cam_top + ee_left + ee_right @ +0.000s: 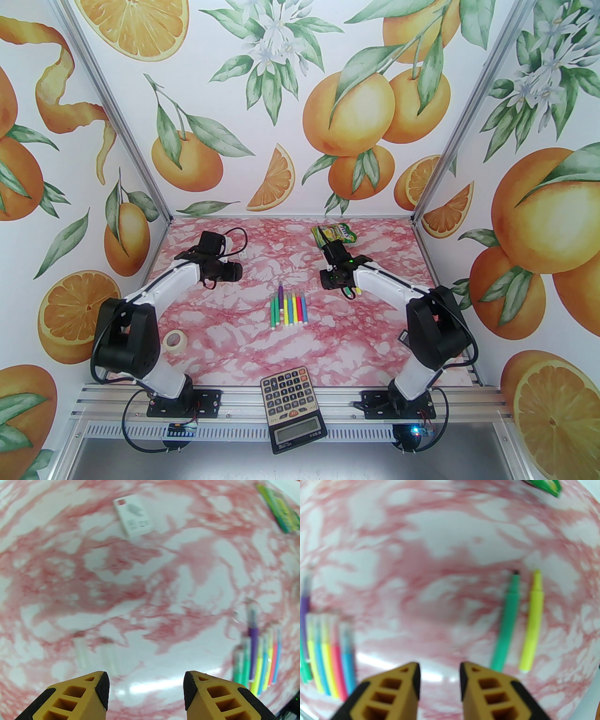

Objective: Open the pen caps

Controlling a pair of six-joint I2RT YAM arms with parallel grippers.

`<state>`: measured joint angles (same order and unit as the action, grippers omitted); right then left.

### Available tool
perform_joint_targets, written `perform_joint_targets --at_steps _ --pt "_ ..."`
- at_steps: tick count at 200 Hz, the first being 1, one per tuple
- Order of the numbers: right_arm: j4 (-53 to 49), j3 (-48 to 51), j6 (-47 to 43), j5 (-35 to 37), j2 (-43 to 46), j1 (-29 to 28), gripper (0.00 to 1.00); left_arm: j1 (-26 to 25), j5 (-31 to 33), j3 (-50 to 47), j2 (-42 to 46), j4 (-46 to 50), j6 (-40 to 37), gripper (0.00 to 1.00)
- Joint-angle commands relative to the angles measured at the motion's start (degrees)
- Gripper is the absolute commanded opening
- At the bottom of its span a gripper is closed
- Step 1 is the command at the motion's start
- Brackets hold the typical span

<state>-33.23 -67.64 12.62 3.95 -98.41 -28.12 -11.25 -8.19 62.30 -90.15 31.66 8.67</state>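
Observation:
Several capped felt-tip pens (289, 307) lie side by side mid-table, their clear pen caps (328, 623) pointing away from the arm bases. Two loose clear caps (80, 653) (110, 658) lie on the marble just ahead of my left gripper (146, 684), which hangs open and empty above the table. A green pen (507, 620) and a yellow pen (532, 623) lie uncapped, tips bare, to the right of my right gripper (440, 674). Its fingers stand a little apart with nothing between them. In the left wrist view the pen row (257, 655) lies to the right.
A small white box (133, 515) lies ahead of the left gripper. A green packet (333, 233) sits at the back, near the right arm. A tape roll (175, 340) lies by the left arm, and a calculator (293, 408) rests at the near edge.

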Motion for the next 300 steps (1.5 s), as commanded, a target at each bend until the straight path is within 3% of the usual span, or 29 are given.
perform_joint_targets --at_steps 1,35,53,109,300 --pt "-0.06 1.26 0.19 -5.74 1.47 -2.25 0.35 0.25 -7.42 -3.55 3.66 -6.81 0.41 0.59" --pt "0.8 2.54 1.41 -9.79 1.25 -4.34 0.35 0.29 -12.39 -8.54 6.84 -13.63 2.89 0.63" --pt "1.47 3.5 2.18 -10.91 1.1 -5.0 0.35 0.32 -12.03 -10.04 7.64 -15.11 4.01 0.67" --pt "4.48 6.67 5.22 -14.13 0.17 -7.49 0.35 0.25 -13.68 -11.48 8.19 -17.76 5.09 0.68" --pt "6.41 7.16 9.96 -8.95 -5.59 -10.35 0.31 0.39 -11.78 -13.02 10.52 -17.87 5.13 0.69"
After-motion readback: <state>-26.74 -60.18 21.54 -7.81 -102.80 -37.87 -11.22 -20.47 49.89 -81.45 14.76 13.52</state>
